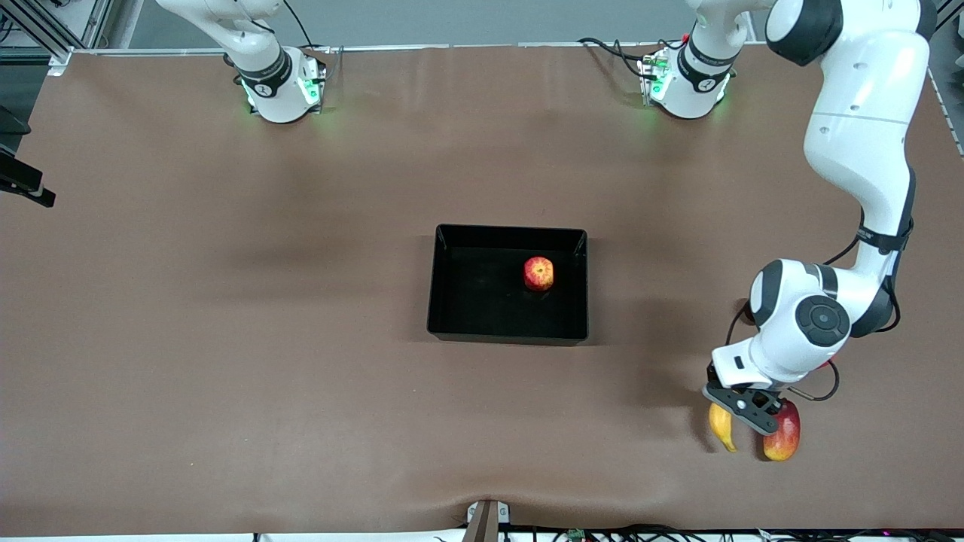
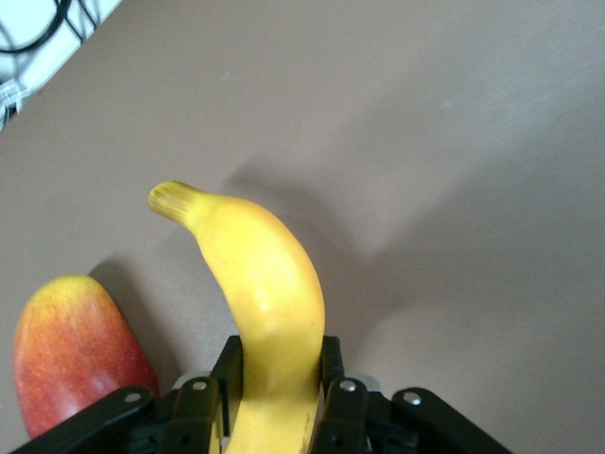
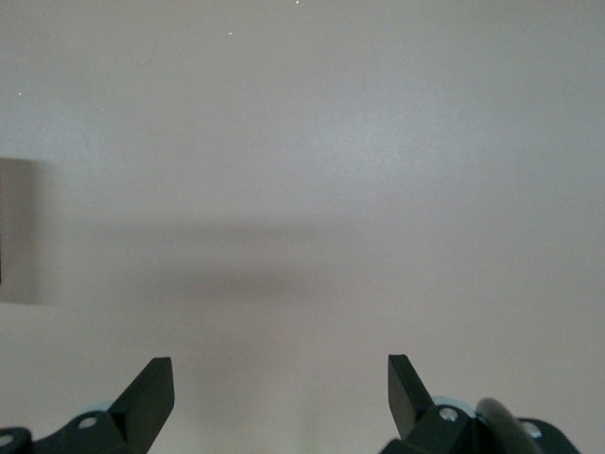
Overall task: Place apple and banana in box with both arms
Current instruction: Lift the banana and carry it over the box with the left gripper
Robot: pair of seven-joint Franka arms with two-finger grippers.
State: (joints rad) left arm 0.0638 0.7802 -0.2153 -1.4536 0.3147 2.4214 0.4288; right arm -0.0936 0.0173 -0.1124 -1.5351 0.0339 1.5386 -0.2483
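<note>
Front view: the left gripper [image 1: 742,410] clamps the banana [image 1: 721,427] near the table's camera-side edge at the left arm's end, long axis pointing toward that edge, beside a mango [image 1: 783,434]. The apple [image 1: 538,273] sits in the box [image 1: 452,301] mid-table.

Left wrist view: fingers [image 2: 333,364] pinch the banana [image 2: 260,284], stem outward.

Right wrist view: the waiting right gripper [image 3: 281,388] hangs open over bare table.

Box [image 1: 444,301] at mid-table [image 1: 226,339], with the apple [image 1: 538,273] inside it, in the half toward the left arm's end. Banana [image 1: 721,426] and mango [image 1: 784,432] side by side toward the left arm's end, nearer the front camera than the box and well apart from it. Left hand [image 1: 742,410] at the banana, fingers [image 2: 333,378] on both its flanks, mango just beside. Right hand [image 3: 281,388] spread over bare table, its arm waiting
</note>
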